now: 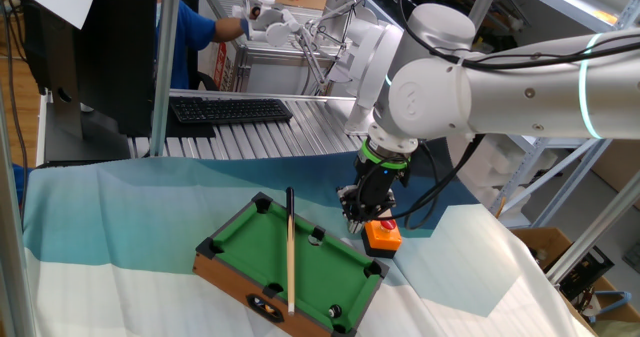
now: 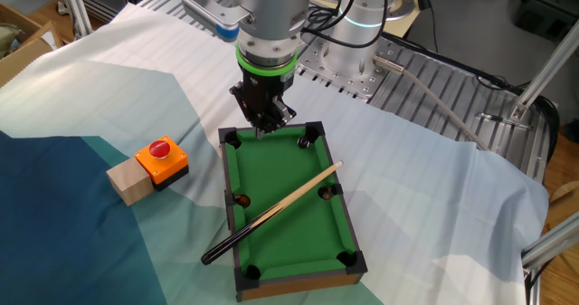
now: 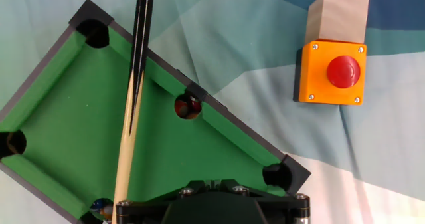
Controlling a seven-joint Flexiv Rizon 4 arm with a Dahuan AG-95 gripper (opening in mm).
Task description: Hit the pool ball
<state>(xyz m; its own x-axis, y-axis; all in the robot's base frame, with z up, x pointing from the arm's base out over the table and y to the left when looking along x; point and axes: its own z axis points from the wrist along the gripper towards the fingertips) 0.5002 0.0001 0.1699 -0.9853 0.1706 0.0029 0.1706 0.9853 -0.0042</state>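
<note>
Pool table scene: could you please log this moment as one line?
gripper: over pool table end rail, jaws unclear | cue stick: lying across felt | pool ball: at corner pocket | hit: not yet

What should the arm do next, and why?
Probably lower onto the cue's pale end and grasp it: the gripper hovers above the pool table's end holding nothing, the cue lies across the felt, and the ball sits by a corner pocket.
</note>
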